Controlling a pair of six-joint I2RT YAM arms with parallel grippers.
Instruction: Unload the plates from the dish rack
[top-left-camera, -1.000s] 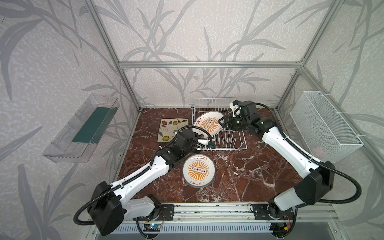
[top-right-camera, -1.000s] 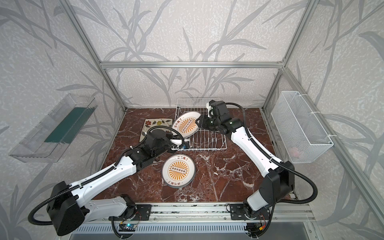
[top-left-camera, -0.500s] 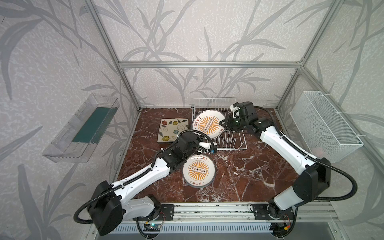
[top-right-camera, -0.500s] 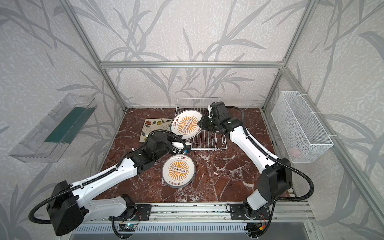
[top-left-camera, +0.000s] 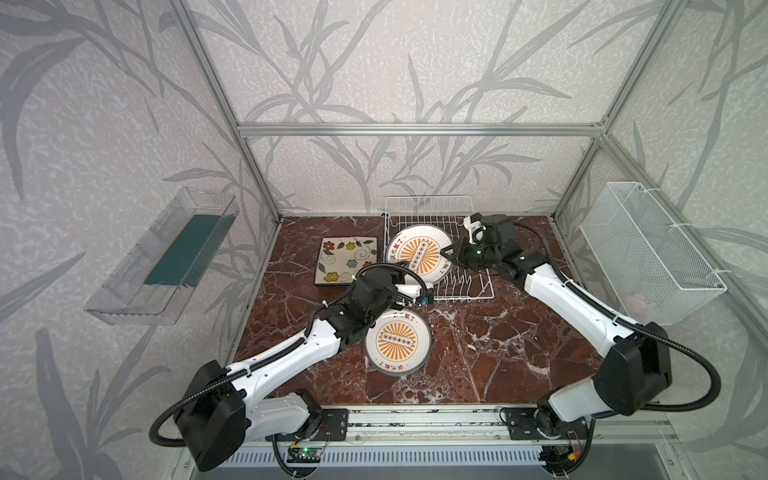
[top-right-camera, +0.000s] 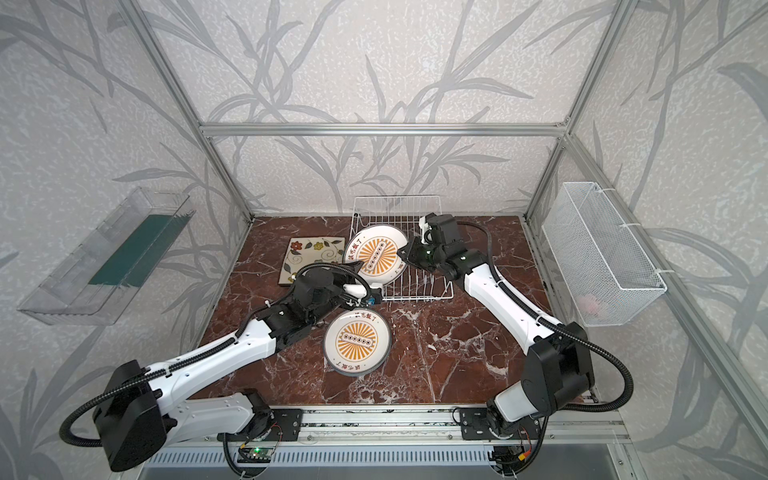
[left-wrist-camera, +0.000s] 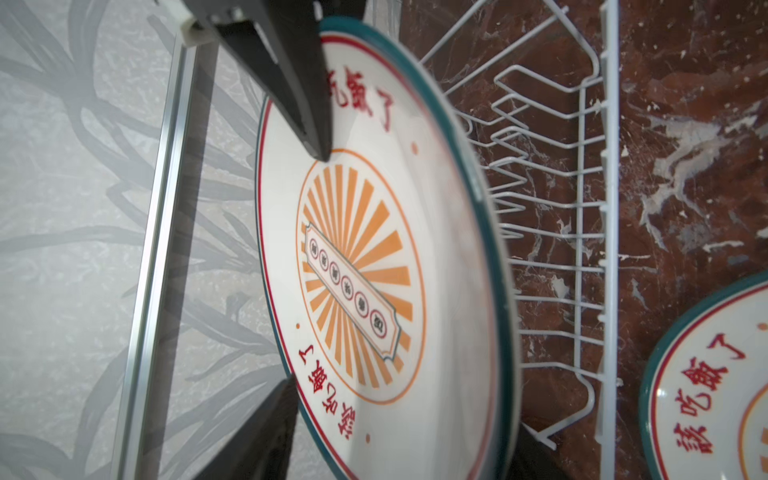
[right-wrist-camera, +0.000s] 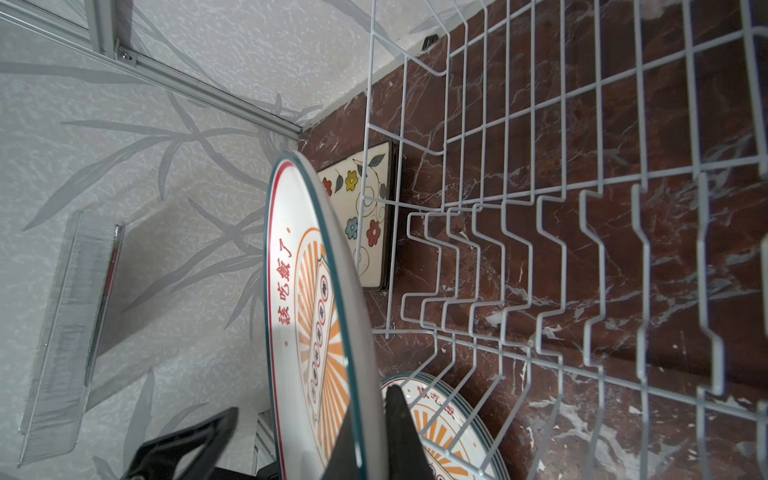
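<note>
A round white plate (top-left-camera: 419, 259) (top-right-camera: 376, 257) with an orange sunburst stands tilted on edge over the left end of the white wire dish rack (top-left-camera: 465, 286) (top-right-camera: 419, 297). My right gripper (top-left-camera: 446, 255) (right-wrist-camera: 370, 399) is shut on its right rim. Open at the plate's lower edge, my left gripper (top-left-camera: 415, 291) (left-wrist-camera: 407, 415) has one finger on each side of the rim. More round plates (top-left-camera: 397, 340) (right-wrist-camera: 449, 415) lie stacked flat in front of the rack. Left of the rack lies a square flowered plate (top-left-camera: 347, 260). The rack's tines hold nothing else.
A clear plastic tray (top-left-camera: 166, 257) hangs on the left wall and a white mesh basket (top-left-camera: 648, 249) on the right wall. Aluminium frame posts stand at the back corners. Bare marble lies to the right of the stacked plates.
The round plate has stayed over the rack. My right gripper has closed on its rim and my left gripper has just opened off it.
</note>
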